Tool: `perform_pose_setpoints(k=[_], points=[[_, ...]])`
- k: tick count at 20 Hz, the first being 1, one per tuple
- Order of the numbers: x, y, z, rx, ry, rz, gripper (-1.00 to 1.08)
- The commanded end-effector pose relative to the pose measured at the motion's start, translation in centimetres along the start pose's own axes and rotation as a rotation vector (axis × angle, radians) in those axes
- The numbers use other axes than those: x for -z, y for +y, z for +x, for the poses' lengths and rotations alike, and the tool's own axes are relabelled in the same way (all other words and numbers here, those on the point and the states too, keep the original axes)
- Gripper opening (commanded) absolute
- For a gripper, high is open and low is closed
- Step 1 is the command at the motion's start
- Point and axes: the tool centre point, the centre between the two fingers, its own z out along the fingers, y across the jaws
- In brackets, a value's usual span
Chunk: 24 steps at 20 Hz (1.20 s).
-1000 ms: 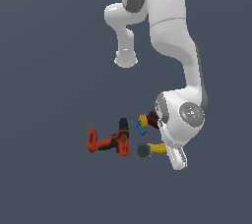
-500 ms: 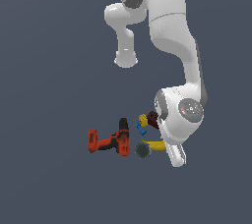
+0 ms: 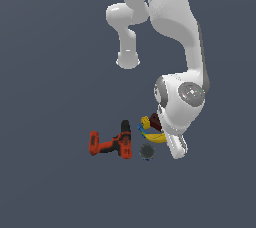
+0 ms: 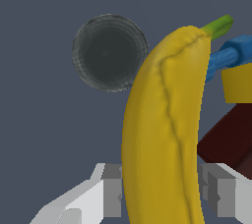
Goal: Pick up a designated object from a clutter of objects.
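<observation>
The yellow banana [image 3: 155, 138] hangs just above the floor beside the clutter. In the wrist view the banana [image 4: 162, 120] fills the middle, its green stem pointing away from the hand. My gripper [image 4: 162, 191] is shut on the banana's near end, with one grey finger [image 4: 112, 193] on each side of it. In the exterior view my gripper [image 3: 170, 144] sits low at the exterior view's right of the pile, a finger plainly visible below the hand.
The orange-red and black drill [image 3: 112, 144] lies at the exterior view's left. The dark grey round object [image 3: 146, 151] sits just below the banana. The yellow-and-blue toy piece [image 3: 145, 123] and the dark red-brown block [image 3: 156, 121] lie behind it. The arm's white links rise above.
The hand has moved up a little with the banana in it. The banana now sits higher than the grey round object. The drill and the other items have not moved.
</observation>
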Motion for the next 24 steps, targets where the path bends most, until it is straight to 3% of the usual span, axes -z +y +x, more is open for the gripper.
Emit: perform_pose_setpoints(k=[1, 24], points=[[1.7, 1.1, 0.3, 0.000, -0.001, 0.003, -1.00], [17.9, 12.8, 3.7, 0.000, -0.002, 0.003, -1.00]])
